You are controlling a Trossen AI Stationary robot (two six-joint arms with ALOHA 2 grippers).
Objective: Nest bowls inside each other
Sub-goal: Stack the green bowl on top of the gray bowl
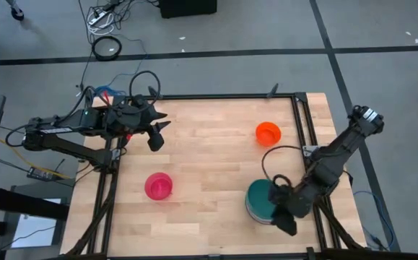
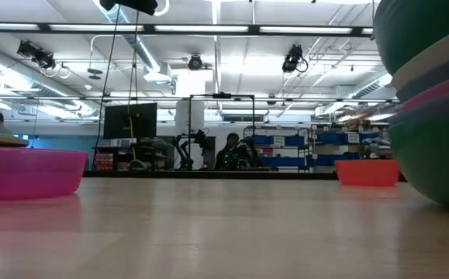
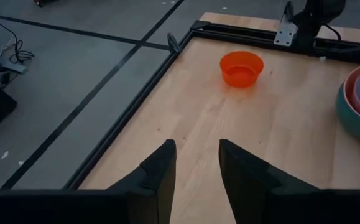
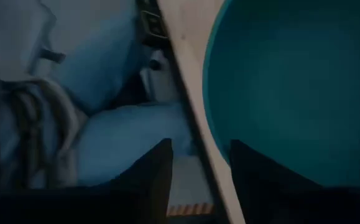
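A stack of nested bowls [image 1: 260,202] stands near the table's near right corner, with a teal bowl [image 4: 291,81] on top. In the low view its walls [image 2: 433,101] show teal, white, blue and pink layers. My right gripper [image 4: 201,180] is open above the stack's near right side, by the table's edge, with nothing between its fingers. A small orange bowl [image 1: 268,132] rests on its base at the far right. A magenta bowl [image 1: 158,185] rests left of the middle. My left gripper [image 1: 158,133] hangs open over the far left of the table.
A dark metal frame [image 1: 301,123] runs along the table's edges. Cables [image 1: 107,47] lie on the floor beyond the far edge. Bare wood [image 1: 209,166] lies between the magenta bowl and the stack.
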